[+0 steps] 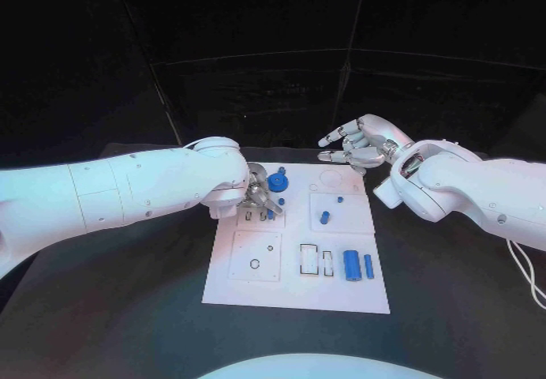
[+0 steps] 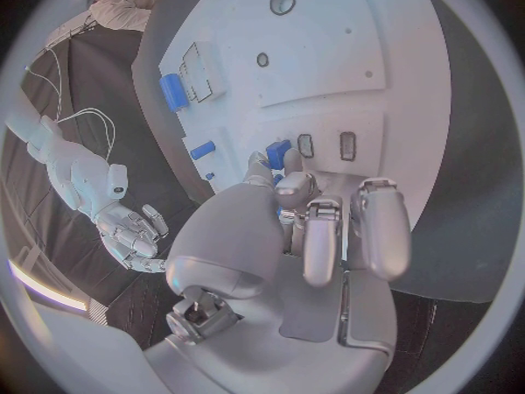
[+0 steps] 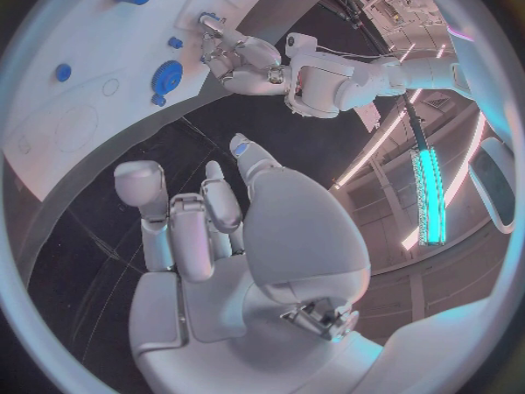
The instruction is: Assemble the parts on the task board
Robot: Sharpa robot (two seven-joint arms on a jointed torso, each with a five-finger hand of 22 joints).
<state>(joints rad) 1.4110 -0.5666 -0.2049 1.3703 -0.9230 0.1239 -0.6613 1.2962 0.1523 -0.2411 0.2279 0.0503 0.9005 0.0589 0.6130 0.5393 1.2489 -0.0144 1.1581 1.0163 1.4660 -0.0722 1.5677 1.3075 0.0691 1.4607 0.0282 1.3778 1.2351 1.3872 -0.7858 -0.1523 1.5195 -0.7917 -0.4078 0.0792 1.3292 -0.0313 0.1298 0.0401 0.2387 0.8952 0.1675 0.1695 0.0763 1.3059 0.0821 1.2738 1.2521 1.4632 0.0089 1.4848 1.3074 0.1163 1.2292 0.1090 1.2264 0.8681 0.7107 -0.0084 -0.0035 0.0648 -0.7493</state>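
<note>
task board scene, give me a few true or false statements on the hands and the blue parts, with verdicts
1. The left hand is down on the task board. True.
2. The right hand grips a blue cylinder. False: it holds nothing, fingers apart, above the board's far edge.
3. A blue gear lies on the board by the left hand. True.
4. The large blue cylinder sits off the board on the black table. False: it lies on the board.
</note>
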